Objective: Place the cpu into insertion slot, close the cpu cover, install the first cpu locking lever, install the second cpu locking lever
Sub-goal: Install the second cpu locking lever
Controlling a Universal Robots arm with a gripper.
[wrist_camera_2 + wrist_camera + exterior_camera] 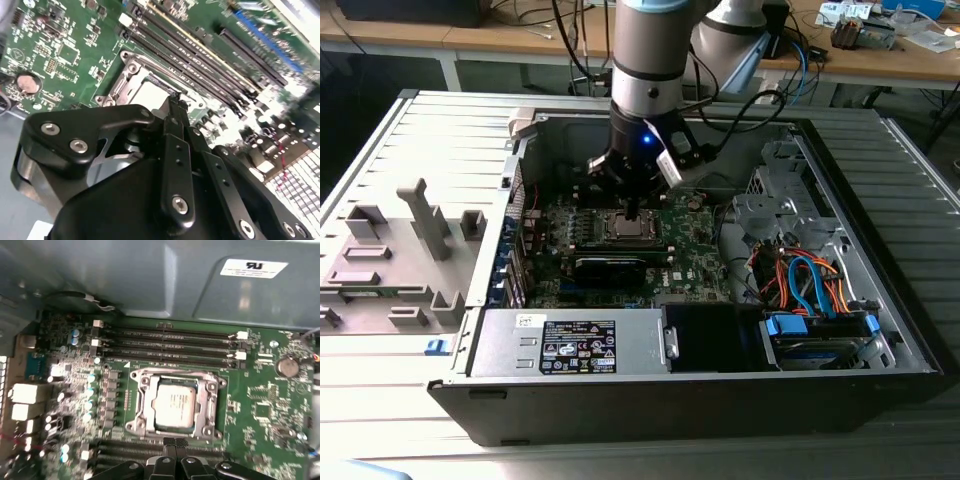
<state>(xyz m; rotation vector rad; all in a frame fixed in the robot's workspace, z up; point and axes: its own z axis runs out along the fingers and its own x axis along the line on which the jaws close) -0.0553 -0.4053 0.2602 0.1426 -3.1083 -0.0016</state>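
Observation:
The cpu (175, 402), a silver-grey square, lies flat in the insertion slot (134, 427) on the green board (265, 415). The cpu cover (144, 405), a silvery frame, lies down around the chip's edges. My gripper (175, 444) is shut with nothing between its fingers, and its tips hover just off the socket's edge on a side next to long memory slots. In the second wrist view the black fingers (176, 150) stand together with their tips at the socket's rim, beside the cpu (150, 92). In the exterior view the gripper (633, 212) hangs straight over the cpu (630, 229) inside the open computer case.
Several long memory slots (165, 347) run beside the socket. A long black card (610, 267) sits close to it. A silver power supply (575, 345) and orange and blue cables (800, 280) lie inside the case walls (620, 405). Grey fixtures (400, 250) stand at the exterior view's left.

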